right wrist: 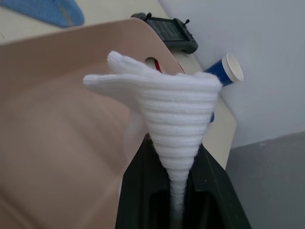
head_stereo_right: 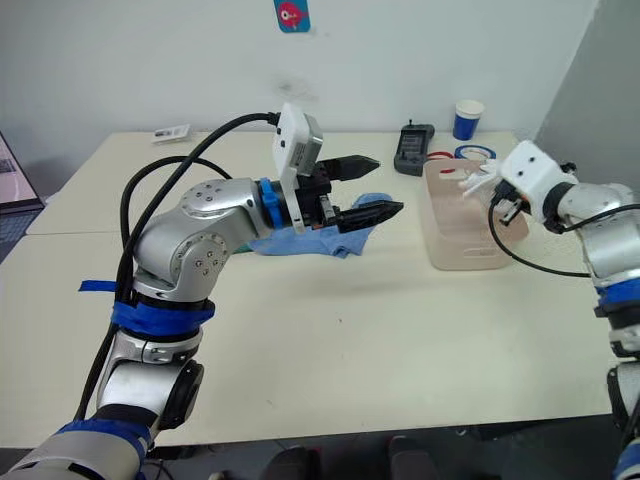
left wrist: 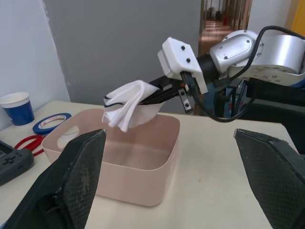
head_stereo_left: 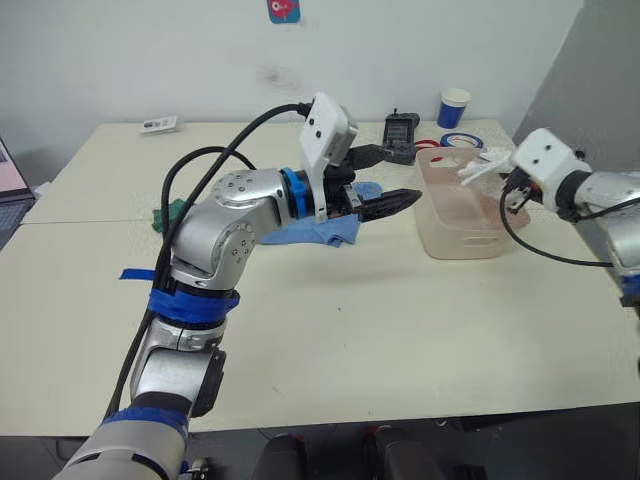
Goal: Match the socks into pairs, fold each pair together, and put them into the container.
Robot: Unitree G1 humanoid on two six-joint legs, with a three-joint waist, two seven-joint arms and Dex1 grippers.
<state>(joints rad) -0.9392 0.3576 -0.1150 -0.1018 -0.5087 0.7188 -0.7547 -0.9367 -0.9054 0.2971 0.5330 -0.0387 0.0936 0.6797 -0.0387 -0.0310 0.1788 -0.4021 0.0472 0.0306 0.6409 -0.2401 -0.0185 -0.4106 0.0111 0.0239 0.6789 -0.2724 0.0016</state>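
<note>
My right gripper (head_stereo_left: 497,176) is shut on a bunched pair of white socks (left wrist: 126,107), holding it just above the open top of the pale pink container (head_stereo_left: 465,240) at the table's right. In the right wrist view the white socks (right wrist: 167,109) rise from between the fingers over the container's empty inside. My left gripper (head_stereo_left: 392,180) hovers open with nothing in it, left of the container and above the light blue socks (head_stereo_left: 320,232) lying on the table. A dark green sock (head_stereo_left: 165,215) peeks out behind the left arm.
Behind the container sit a blue paper cup (head_stereo_left: 454,107), a blue tape roll (head_stereo_left: 460,140), red scissors (left wrist: 26,142) and a black handheld device (head_stereo_left: 402,130). A small card (head_stereo_left: 160,125) lies at the far left. A laptop edge (head_stereo_left: 10,190) shows at left.
</note>
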